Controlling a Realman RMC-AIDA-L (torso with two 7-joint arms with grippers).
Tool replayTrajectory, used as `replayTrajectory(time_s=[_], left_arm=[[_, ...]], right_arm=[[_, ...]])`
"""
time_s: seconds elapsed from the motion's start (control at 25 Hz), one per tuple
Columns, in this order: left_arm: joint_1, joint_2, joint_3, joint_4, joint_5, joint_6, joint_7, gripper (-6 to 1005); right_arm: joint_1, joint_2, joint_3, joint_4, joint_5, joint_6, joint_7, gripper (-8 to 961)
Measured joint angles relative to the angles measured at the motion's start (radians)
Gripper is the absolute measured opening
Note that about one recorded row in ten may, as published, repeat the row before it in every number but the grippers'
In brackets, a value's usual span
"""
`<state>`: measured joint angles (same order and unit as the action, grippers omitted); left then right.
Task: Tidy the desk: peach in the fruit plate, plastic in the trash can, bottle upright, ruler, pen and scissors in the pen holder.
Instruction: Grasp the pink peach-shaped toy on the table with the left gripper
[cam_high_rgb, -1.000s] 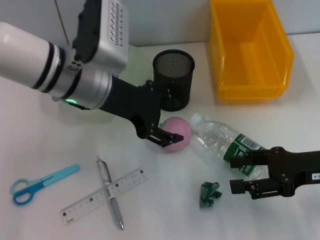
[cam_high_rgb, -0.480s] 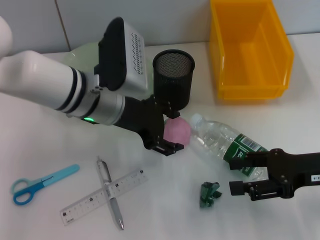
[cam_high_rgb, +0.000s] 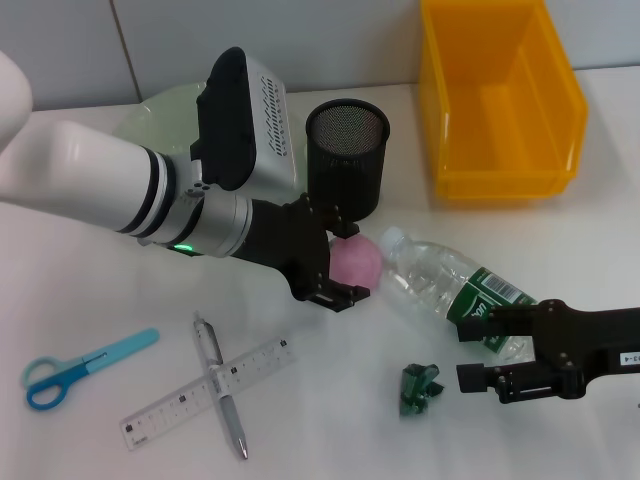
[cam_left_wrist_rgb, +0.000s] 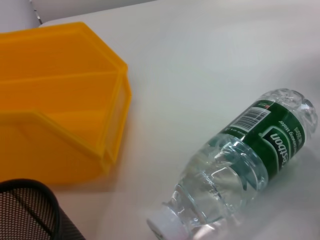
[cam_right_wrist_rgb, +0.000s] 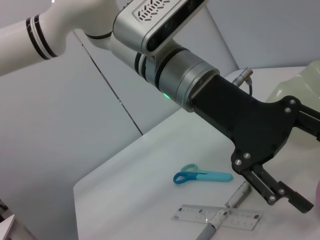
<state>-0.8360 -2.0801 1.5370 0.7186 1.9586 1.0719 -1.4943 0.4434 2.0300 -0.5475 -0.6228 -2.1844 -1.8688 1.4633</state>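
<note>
The pink peach (cam_high_rgb: 358, 262) lies in mid-table between the fingers of my left gripper (cam_high_rgb: 340, 265), which stands open around it. Beside it the clear bottle (cam_high_rgb: 445, 285) with a green label lies on its side; the left wrist view shows this bottle (cam_left_wrist_rgb: 240, 170) too. My right gripper (cam_high_rgb: 472, 348) is open at the bottle's base end, next to the crumpled green plastic (cam_high_rgb: 420, 388). Blue scissors (cam_high_rgb: 85, 368), the clear ruler (cam_high_rgb: 210, 392) and the pen (cam_high_rgb: 222, 395) lie front left. The pale green fruit plate (cam_high_rgb: 150, 108) is partly hidden behind my left arm.
The black mesh pen holder (cam_high_rgb: 347, 160) stands just behind the peach. An empty yellow bin (cam_high_rgb: 500, 100) sits at the back right. The right wrist view shows the scissors (cam_right_wrist_rgb: 202, 176), ruler (cam_right_wrist_rgb: 217, 217) and pen (cam_right_wrist_rgb: 236, 196) beneath my left arm.
My left arm swung down and turned, bringing its fingers from over the peach to either side of it. The right gripper held still. The objects on the table stayed put.
</note>
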Motion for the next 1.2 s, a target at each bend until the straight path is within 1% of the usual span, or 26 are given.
replayTrajectory(time_s=[0.4, 0.92, 1.04, 1.2], left_arm=[[-0.007, 0.000, 0.000, -0.037, -0.002, -0.010, 0.000, 786], [-0.012, 0.000, 0.000, -0.050, -0.004, -0.050, -0.007, 785], [-0.013, 0.000, 0.014, -0.055, -0.010, -0.069, -0.004, 784], [-0.007, 0.000, 0.061, -0.056, -0.036, -0.121, 0.000, 784]], right_arm=[[0.002, -0.001, 0.000, 0.000, 0.000, -0.001, 0.000, 770], [0.011, -0.004, 0.000, 0.000, 0.000, 0.002, 0.000, 766], [0.011, -0.004, 0.000, 0.000, 0.000, 0.002, 0.000, 765], [0.012, -0.005, 0.000, 0.000, 0.000, 0.002, 0.000, 764]])
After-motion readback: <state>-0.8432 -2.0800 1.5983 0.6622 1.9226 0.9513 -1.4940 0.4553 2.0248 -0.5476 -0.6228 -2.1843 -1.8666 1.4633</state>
